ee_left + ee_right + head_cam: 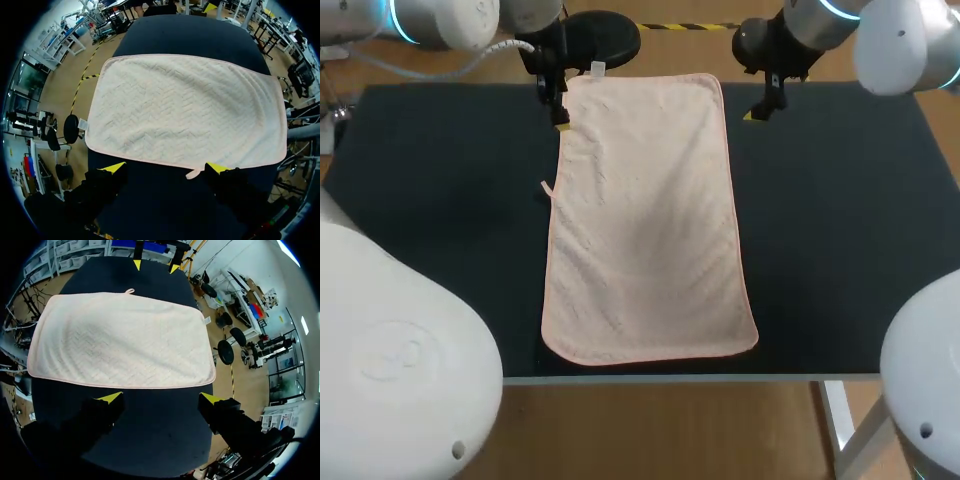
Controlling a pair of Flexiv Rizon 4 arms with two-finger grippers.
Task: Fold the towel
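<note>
The towel (645, 220) is laid flat and unfolded down the middle of the table (440, 200), with its near end close to the table's front edge at the lower middle of the head view. The left gripper (558, 110) is held at the upper left, just beside the towel's far left corner. The right gripper (760, 110) is held at the upper right, a little apart from the far right corner, over bare table. Both are spread wide with nothing between the fingers (in each wrist view the towel's long edge lies ahead of the tips, untouched).

A skewed fold could result if the corners are taken unevenly, since the right gripper stands farther from the cloth. A pinch could be missed if the thin edge is not lifted. The loop (547, 187) on the left edge could be snagged.

Counted: one towel, one loop, one label (597, 69), two grippers, one table.
</note>
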